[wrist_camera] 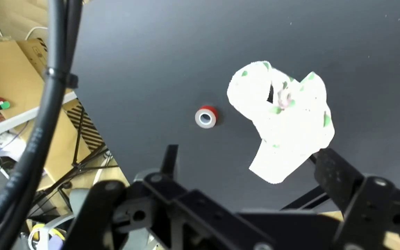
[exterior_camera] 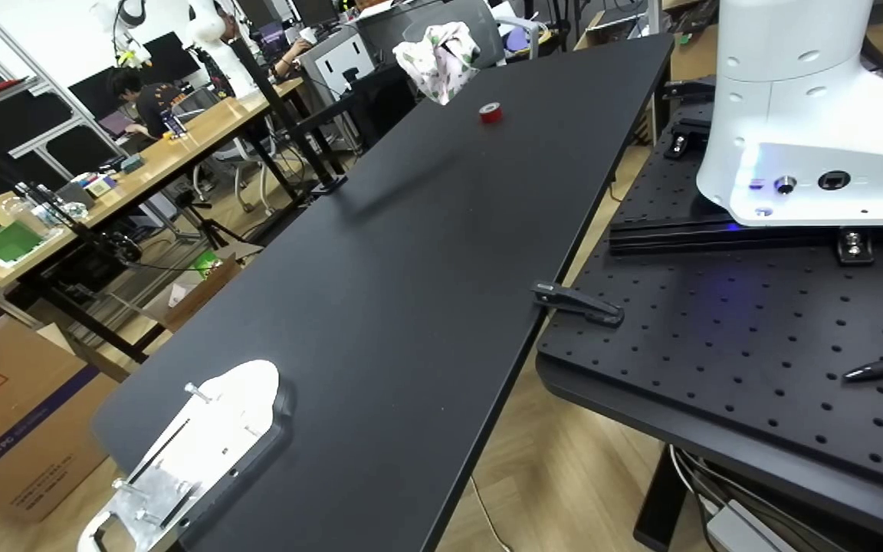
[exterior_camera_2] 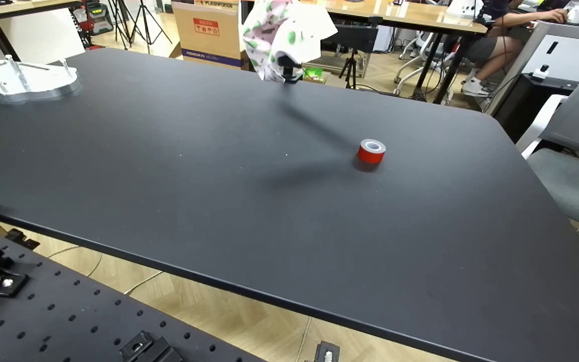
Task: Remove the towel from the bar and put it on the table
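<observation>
The towel is white with green leaf shapes and pink patches. It hangs bunched over the end of a black bar, raised above the table. The towel shows in both exterior views and in the wrist view. The dark table lies below it. My gripper shows only in the wrist view. Its fingers are wide apart with nothing held between them. The towel is beyond the fingertips, its edge near the right-hand finger in the picture. The towel covers the bar's end.
A red tape roll stands on the table near the towel. A white and metal plate with pegs lies at the table's far end from it. A grey chair stands beside the table.
</observation>
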Controlling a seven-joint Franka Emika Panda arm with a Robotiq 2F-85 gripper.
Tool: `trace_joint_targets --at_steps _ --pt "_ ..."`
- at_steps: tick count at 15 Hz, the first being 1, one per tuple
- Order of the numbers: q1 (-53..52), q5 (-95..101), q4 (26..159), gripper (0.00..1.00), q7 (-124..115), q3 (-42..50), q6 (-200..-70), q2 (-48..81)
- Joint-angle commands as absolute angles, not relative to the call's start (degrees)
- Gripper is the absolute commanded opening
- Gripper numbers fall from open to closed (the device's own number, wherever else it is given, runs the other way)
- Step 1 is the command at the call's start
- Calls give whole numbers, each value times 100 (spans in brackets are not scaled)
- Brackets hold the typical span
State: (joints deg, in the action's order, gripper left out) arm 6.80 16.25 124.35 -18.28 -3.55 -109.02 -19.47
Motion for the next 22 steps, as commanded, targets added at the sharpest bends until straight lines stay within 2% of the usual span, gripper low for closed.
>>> trace_joint_targets --at_steps 1,10,22 --pt "516 1545 12264 100 -1424 -209 -11360 -1478" --pt "279 1602 12216 100 990 -27 -10709 -794" --pt "242 2547 12560 100 525 -90 -11630 -471"
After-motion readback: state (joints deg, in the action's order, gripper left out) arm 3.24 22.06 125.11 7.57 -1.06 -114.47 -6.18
